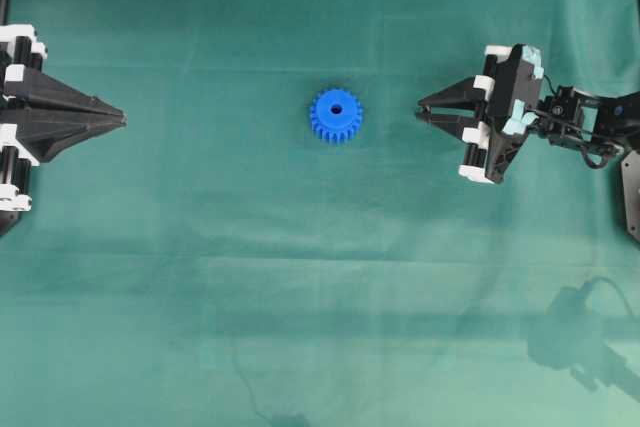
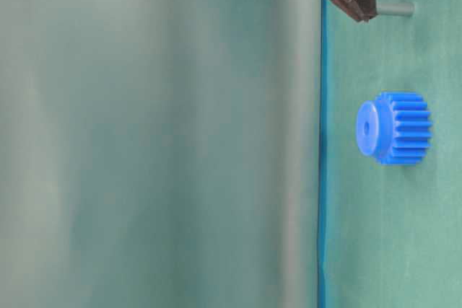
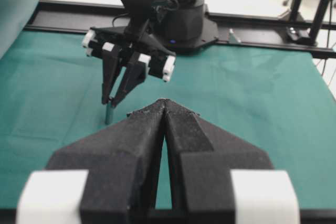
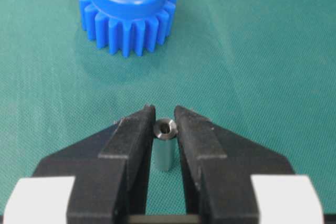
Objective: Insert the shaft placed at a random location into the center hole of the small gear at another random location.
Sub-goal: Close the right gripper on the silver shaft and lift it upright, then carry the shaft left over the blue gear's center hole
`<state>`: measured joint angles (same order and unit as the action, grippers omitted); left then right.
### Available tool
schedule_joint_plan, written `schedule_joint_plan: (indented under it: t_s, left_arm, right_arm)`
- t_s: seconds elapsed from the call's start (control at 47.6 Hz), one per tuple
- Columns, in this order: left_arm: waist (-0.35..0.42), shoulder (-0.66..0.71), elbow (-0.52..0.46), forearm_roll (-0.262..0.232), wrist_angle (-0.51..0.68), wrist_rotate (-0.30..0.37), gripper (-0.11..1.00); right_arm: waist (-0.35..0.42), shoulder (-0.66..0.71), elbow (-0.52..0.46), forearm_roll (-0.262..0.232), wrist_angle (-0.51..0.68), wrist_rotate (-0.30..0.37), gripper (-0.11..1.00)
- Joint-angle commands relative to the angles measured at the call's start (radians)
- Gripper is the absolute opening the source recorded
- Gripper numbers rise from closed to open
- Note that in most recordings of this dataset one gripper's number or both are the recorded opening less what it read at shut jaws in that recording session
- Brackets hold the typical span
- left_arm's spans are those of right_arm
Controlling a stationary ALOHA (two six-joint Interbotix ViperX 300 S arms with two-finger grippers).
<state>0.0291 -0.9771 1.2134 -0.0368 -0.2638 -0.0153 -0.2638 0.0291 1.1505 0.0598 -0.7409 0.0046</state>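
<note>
Right pincer (image 4: pixel 164 124) sits closed on the shaft (image 4: pixel 164 145), both fingers touching its sides near the top; pin stands upright on the green bench (image 1: pixel 200 247) cloth w/ its hollow end facing up. So the step in hand looks like the grasp, lift not yet done. Further out, the small gear (image 1: pixel 335 115) lies flat mid-bench, hub up, center hole (image 1: pixel 335 107) clear & unobstructed, well apart from the pin. Next move, by my read: lift straight up w/o tilting the pin, carry it over the hub, line it up & lower in; fit looks tight, so alignment matters. Farthest off, left pincer (image 1: pixel 122 119) is parked at the bench edge, fingers together, empty.
</note>
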Motion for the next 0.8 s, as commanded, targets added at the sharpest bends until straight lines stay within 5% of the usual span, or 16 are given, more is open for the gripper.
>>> schedule_joint_plan:
  t_s: [0.0,0.21,0.567,0.777]
  left_arm:
    - [0.003,0.003,-0.009,-0.002,-0.003,0.0,0.0]
    - [0.002,0.003,-0.009,-0.003,0.0,-0.003,0.0]
    - [0.002,0.003,-0.009,-0.003,0.0,-0.003,0.0]
    - [0.002,0.005,-0.009,-0.003,-0.002,-0.003,0.0]
  right_arm:
    - [0.0,-0.012,-0.009,0.002,-0.005,0.002,0.14]
    - [0.0,-0.081,-0.011,0.005,0.021,0.008,0.14]
    - [-0.002,-0.318,-0.046,0.009,0.276,0.0,0.14]
    - [-0.003,-0.339,-0.046,0.009,0.295,-0.002,0.14]
